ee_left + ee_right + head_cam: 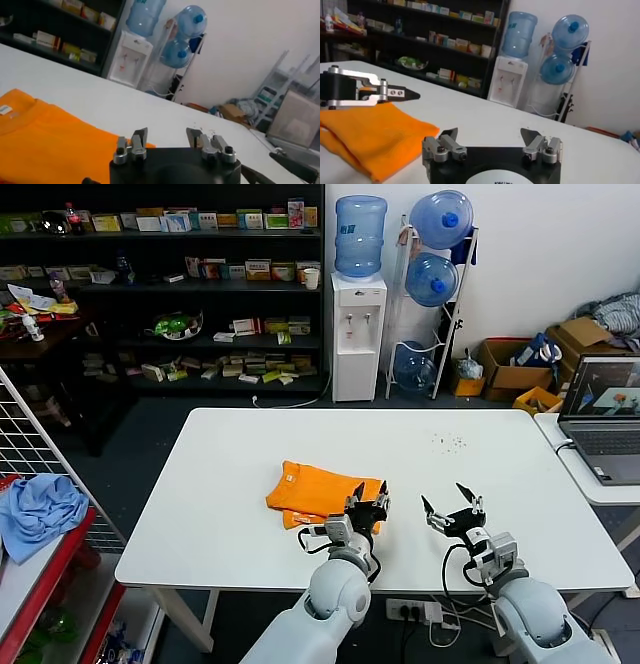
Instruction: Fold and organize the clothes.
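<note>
The clothes are one bright orange T-shirt (315, 492), lying folded on the white table (480, 474) near its front edge. In the head view my left gripper (368, 502) is at the shirt's near right corner, open, with nothing between its fingers. The left wrist view has the left gripper (167, 132) at the edge of the T-shirt (45, 137), the cloth under one finger. My right gripper (447, 506) hovers open over bare table to the right of the shirt, holding nothing. From the right wrist, the T-shirt (375, 130) lies off to the left, with the left gripper (395, 93) at the shirt's edge.
A laptop (605, 419) sits on a side table at the right. A light blue cloth (40, 509) lies on a wire rack at the left. Small dark specks (448, 442) dot the table's far right. Shelves, a water dispenser (358, 334) and bottles stand behind.
</note>
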You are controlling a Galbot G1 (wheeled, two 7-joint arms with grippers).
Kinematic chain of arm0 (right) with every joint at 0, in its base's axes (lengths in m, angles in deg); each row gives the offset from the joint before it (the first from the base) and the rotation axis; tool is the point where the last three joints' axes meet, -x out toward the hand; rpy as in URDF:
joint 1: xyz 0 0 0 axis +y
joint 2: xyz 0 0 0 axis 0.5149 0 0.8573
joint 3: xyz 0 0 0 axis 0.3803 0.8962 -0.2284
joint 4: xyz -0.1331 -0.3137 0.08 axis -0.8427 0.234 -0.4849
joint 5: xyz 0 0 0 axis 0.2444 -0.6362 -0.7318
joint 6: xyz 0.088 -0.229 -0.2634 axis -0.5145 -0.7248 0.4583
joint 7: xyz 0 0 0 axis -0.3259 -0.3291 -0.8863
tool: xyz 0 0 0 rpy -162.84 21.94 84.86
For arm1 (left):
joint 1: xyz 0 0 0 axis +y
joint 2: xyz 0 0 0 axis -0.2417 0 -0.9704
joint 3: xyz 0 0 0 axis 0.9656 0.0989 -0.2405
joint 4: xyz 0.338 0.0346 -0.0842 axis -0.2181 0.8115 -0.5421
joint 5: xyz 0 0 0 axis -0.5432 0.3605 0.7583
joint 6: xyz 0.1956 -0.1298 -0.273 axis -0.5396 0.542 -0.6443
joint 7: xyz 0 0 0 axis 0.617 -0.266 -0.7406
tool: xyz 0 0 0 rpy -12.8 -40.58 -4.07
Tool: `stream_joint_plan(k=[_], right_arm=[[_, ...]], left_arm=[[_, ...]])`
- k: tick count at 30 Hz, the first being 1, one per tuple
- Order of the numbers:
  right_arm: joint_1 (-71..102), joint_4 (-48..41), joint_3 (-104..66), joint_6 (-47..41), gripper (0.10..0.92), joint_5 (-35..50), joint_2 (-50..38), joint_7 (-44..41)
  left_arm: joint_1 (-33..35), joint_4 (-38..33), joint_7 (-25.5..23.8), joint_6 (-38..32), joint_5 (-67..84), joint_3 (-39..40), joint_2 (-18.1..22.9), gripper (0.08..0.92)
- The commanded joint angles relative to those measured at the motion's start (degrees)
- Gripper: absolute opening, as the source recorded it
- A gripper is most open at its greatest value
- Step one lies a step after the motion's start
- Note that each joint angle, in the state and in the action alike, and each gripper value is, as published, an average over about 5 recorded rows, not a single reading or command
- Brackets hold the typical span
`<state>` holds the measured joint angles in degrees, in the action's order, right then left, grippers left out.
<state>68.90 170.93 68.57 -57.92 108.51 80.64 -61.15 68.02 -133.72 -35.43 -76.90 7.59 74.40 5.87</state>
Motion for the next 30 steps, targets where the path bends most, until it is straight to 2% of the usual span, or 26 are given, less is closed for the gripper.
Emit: stream_joint_plan(k=[1, 5, 9, 15, 23, 30], right_arm=[[0.76, 0.70, -3.49, -0.35, 0.823, -2.95, 2.44, -1.85], [1.15, 0.81, -8.37, -1.53, 0.823, -5.42, 7.15, -5.71], [1.46, 0.98, -12.70, -3.35, 0.823, -8.48, 11.85, -8.80], [4.26, 1.53, -16.94, -3.19, 0.823, -14.88, 15.11, -11.42], [4.99, 1.78, -22.74, -2.58, 0.823, -15.94, 18.79, -11.73], [5.32, 3.02, -25.13, -2.92, 0.823, -15.01, 19.91, -11.96]], left_arm=[[5.68, -6.91, -8.92, -9.88, -10.06, -4.30, -11.50, 0.609], [11.71, -6.70, -11.45, -18.62, -18.58, -9.93, -18.35, 0.722], [16.89, -5.52, -12.51, -24.53, -25.45, -16.20, -22.23, 0.807], [21.52, -6.50, -13.37, -25.92, -27.50, -24.02, -25.99, 0.822], [24.75, -11.24, -15.64, -19.65, -27.86, -27.56, -26.97, 0.823], [25.16, -10.76, -16.14, -19.22, -28.26, -28.18, -26.15, 0.823]])
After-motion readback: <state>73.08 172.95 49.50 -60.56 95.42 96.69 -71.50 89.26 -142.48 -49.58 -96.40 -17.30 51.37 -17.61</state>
